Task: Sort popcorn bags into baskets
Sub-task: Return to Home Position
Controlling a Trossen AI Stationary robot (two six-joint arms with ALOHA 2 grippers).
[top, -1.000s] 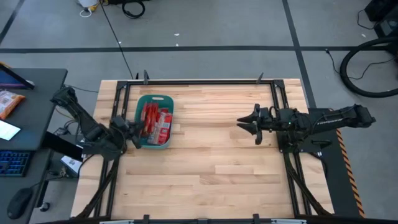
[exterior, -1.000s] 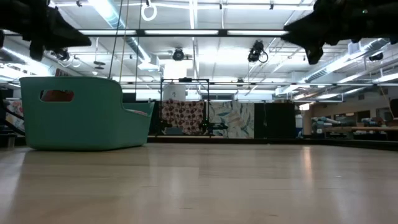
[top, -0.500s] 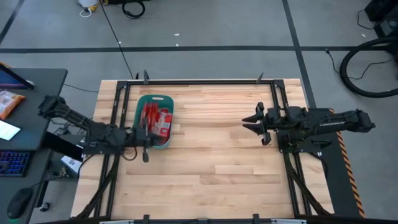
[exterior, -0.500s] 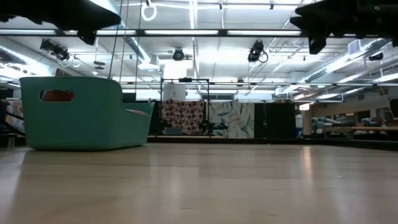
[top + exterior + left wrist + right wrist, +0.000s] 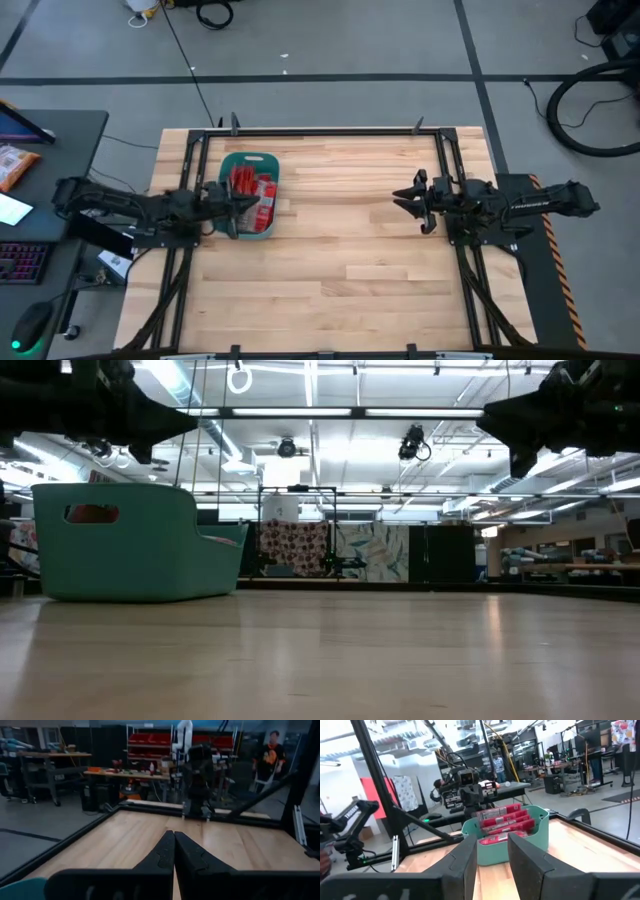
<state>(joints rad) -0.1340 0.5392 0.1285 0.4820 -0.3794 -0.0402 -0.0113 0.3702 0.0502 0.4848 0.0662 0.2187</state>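
The teal basket (image 5: 226,170) stands on the table's left half and shows in the low view (image 5: 130,550) and the right wrist view (image 5: 537,832). Several red popcorn bags (image 5: 250,190) lie stacked inside it, seen in the right wrist view too (image 5: 502,820). My left gripper (image 5: 238,208) hangs shut and empty above the basket's near left part (image 5: 150,420); its fingers (image 5: 174,842) meet with nothing between them. My right gripper (image 5: 408,200) hovers open over the table's right half, pointing at the basket (image 5: 492,852), high above the wood (image 5: 520,430).
A black metal frame (image 5: 320,131) borders the wooden table. The broad middle of the tabletop (image 5: 330,240) between the two grippers is bare wood. A desk with a keyboard (image 5: 20,262) stands left of the table. A person (image 5: 270,755) stands in the room beyond.
My left arm has stretched out level toward the table's right, carrying its gripper from beside the basket's left wall to above the basket's near left part. My right gripper has drawn back a little toward the table's right edge. The basket and bags have stayed put.
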